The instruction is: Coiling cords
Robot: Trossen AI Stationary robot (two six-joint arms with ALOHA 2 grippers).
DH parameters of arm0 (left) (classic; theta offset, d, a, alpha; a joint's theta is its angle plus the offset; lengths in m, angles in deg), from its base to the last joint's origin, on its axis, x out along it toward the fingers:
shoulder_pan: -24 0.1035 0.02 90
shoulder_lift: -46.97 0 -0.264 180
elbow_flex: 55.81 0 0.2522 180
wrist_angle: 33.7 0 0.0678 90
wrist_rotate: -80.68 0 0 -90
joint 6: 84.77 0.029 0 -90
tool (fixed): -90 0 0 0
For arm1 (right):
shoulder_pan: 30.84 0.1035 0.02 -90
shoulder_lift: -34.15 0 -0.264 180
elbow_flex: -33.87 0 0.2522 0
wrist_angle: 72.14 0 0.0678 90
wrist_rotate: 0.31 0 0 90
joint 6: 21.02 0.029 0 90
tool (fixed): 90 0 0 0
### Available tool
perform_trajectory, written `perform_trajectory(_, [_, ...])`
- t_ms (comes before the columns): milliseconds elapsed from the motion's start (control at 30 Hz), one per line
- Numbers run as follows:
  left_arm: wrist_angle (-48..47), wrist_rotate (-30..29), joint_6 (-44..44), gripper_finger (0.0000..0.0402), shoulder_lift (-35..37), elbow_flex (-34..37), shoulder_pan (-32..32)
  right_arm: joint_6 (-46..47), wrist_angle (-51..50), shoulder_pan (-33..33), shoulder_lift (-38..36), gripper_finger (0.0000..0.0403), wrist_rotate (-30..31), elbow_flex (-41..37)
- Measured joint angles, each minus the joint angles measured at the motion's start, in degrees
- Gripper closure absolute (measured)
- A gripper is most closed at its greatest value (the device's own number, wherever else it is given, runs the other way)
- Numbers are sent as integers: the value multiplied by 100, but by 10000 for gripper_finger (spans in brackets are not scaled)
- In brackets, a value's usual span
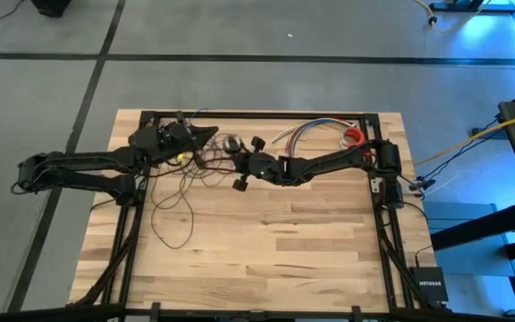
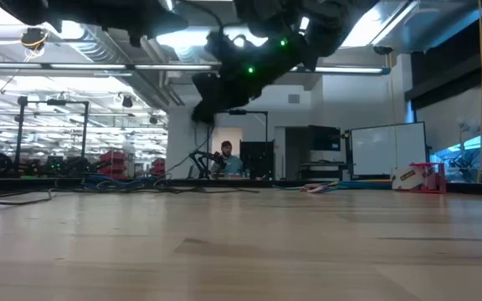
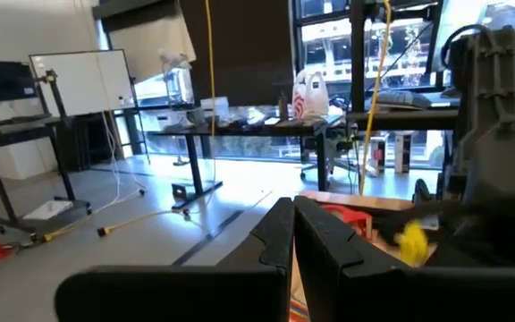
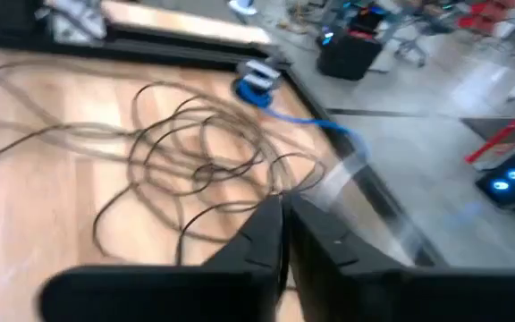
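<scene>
While the left fingers sit pressed together and the right ones are slightly open, the looped thin dark cords lie just ahead of the right gripper, below the left gripper.

Grey floor with dark seams surrounds the wooden desk; beyond stand a whiteboard, bright ceiling lights and windows.

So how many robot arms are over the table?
2. The left arm reaches in from the table's left side toward the cord near the far edge. The right arm comes from the right side and meets it near the middle of the far edge.
</scene>
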Motion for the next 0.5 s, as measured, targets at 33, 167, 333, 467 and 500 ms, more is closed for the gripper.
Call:
perform_trajectory(33, [-81,0,2,396,62,-2,2,0,8,1,-18,366,112,7])
perform_trajectory(167, [-288,6,52,396,126,8,0,2,-56,1,-50,314,134,14])
perform_trajectory(333, [-491,4,167,396,106,7,0,2,-201,-1,-61,274,126,15])
perform_trajectory(467, [-705,6,381,396,111,7,4,4,-453,-1,-61,263,153,15])
perform_trajectory(500, [-796,4,390,396,110,7,6,2,-507,-1,-76,261,201,15])
